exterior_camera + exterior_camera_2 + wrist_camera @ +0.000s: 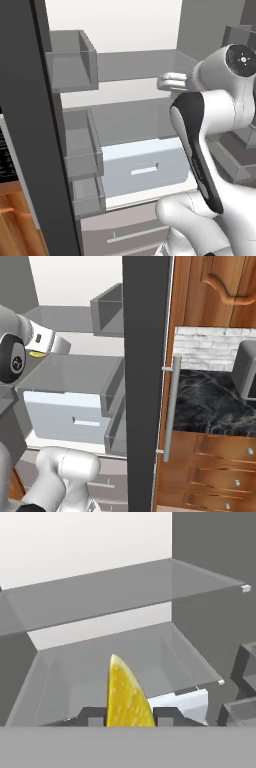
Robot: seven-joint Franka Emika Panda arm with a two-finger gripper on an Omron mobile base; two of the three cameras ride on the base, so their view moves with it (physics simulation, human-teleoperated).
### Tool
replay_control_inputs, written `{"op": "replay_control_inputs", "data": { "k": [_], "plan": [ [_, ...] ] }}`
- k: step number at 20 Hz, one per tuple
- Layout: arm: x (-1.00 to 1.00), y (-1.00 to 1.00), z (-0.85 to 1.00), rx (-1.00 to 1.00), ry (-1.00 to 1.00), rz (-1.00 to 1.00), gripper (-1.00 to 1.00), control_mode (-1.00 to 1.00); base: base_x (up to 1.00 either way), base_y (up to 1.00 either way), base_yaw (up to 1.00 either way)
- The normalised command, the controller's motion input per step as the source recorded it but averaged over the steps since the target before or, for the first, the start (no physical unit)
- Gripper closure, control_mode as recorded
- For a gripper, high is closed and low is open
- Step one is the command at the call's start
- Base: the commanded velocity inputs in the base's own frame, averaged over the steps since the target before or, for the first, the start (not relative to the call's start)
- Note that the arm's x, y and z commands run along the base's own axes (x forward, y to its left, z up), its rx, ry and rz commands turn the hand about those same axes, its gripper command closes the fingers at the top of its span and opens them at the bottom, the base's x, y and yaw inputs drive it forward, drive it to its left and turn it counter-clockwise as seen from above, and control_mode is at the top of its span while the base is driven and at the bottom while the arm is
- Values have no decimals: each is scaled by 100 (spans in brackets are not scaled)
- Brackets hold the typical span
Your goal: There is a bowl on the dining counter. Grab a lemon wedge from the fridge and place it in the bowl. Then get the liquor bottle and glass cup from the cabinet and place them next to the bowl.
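The fridge [30,125] stands open, its doors swung wide, and the arm reaches in over the glass shelves. In the hand view the lemon wedge [126,698] sits upright between the two dark finger tips, so the claw [127,717] is closed on the wedge — a narrow grip, with the yellow flesh rising well above the tips. The right base view shows a sliver of yellow [36,353] just under the hand, above the middle shelf [70,373], which fits the same reading. Whether the wedge is already lifted clear of the shelf or is touching it cannot be told from these views.

As a judgement of progress: the opening step is under way but not finished. The fridge has been reached and opened, and the wedge appears to be secured; it has not yet been carried out of the fridge. Everything after that is left — the arm must draw back past the door bins [82,155] and the pale crisper drawer [145,170], the base must drive to the dining bench, and the wedge must go into the bowl. The liquor bottle and the glass cup then have to be fetched from the cabinet and set beside the bowl.

To the right of the open door lies a black marble worktop [210,401] over knobbed wooden drawers — it is not the dining bench.
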Motion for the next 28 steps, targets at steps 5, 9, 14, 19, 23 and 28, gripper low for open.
{"op": "replay_control_inputs", "data": {
  "k": [5, 9, 14, 19, 23, 28],
  "plan": [
    [-29, 0, -13, 0, 15, -1, 100, -100, 0, 0, 0],
    [0, 0, -9, 0, 18, 0, 100, -100, 0, 0, 0],
    [-2, 0, -1, 0, 3, 0, 100, 100, -62, 0, 0],
    [0, 0, 0, 0, 0, 0, 100, 100, -100, 0, 0],
    [0, 0, 0, 0, 0, 0, 100, 100, -100, 0, -1],
    [0, 0, 0, 0, 0, 0, 100, 100, -88, -4, -45]
  ]
}}
